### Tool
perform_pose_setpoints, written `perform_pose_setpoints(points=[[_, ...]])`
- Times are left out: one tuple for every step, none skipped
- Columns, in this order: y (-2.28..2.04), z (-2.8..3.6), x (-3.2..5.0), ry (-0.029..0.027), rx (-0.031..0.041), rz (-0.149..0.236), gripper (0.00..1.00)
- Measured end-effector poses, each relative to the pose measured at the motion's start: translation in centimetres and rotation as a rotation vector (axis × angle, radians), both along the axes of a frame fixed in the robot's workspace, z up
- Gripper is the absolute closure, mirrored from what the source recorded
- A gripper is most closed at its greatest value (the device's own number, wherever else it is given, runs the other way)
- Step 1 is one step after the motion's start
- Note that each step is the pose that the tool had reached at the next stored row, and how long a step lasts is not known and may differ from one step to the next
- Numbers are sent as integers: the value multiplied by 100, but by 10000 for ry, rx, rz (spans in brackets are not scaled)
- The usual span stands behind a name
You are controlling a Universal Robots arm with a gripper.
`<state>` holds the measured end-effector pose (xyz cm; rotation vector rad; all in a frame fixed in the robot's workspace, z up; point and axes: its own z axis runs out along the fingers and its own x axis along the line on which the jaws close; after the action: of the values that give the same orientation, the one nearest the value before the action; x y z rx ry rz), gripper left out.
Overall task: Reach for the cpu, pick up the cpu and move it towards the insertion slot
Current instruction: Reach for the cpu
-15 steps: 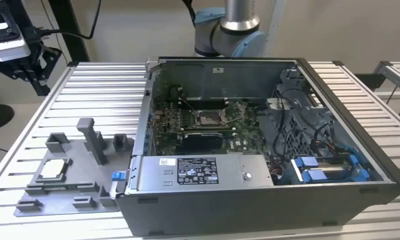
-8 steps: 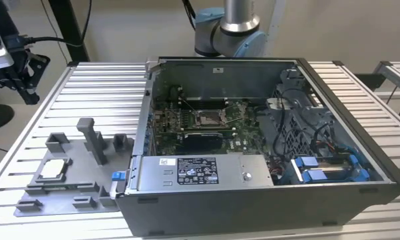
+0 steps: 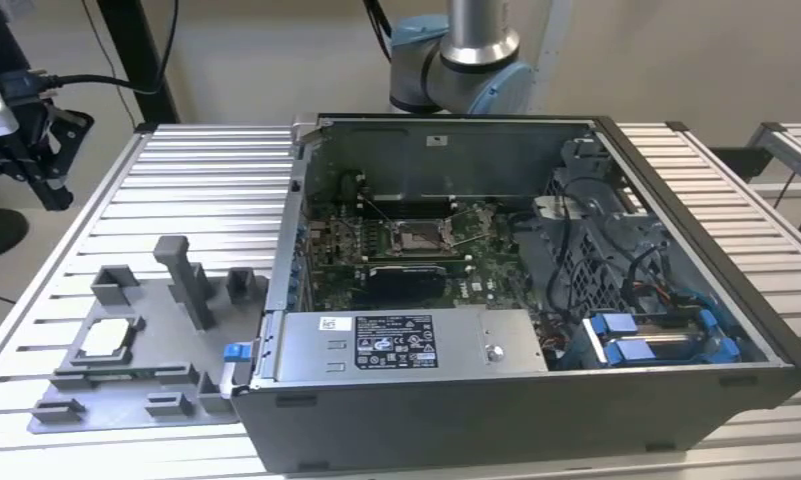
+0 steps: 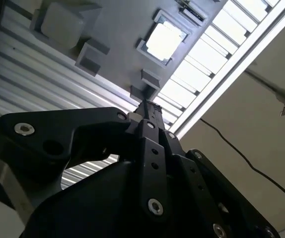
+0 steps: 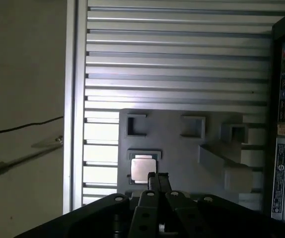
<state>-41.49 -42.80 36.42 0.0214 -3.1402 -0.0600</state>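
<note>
— On the exterior view's left, the cpu (image 3: 103, 340) lies flat in a pocket of the grey plastic fixture (image 3: 153, 352), on the ribbed metal table (image 3: 200, 180). The insertion slot (image 3: 416, 237), silver-framed, sits well apart inside the open computer case (image 3: 507, 400).
— Gripper?
— Second wrist view: the black, bolted gripper (image 4: 145, 105) hangs above the fixture, fingertips pressed together, nothing between them. The cpu is a pale, glossy square beyond the tips.
— First wrist view?
— Tips together again, lined up over one cpu corner, clear of it.
— Risks?
— Judgement: closed tips coming down would strike the smooth lid, not straddle it. Thin edges and a slick top invite a tilted, slipping hold.
</note>
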Motion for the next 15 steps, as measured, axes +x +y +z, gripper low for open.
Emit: perform_pose_setpoints(points=[[0,0,0,0,0,1,100],[0,0,0,0,0,2,100],[0,0,0,0,0,4,100],[0,0,0,-1,0,5,100],[0,0,0,0,0,7,0],[0,0,0,0,0,8,0],[0,0,0,0,0,10,0],[0,0,0,0,0,12,0],[0,0,0,-1,0,13,0],[0,0,0,0,0,14,0],[0,0,0,0,0,16,0],[0,0,0,0,0,17,0],[0,0,0,0,0,18,0],[0,0,0,0,0,20,0],[0,0,0,0,0,22,0]])
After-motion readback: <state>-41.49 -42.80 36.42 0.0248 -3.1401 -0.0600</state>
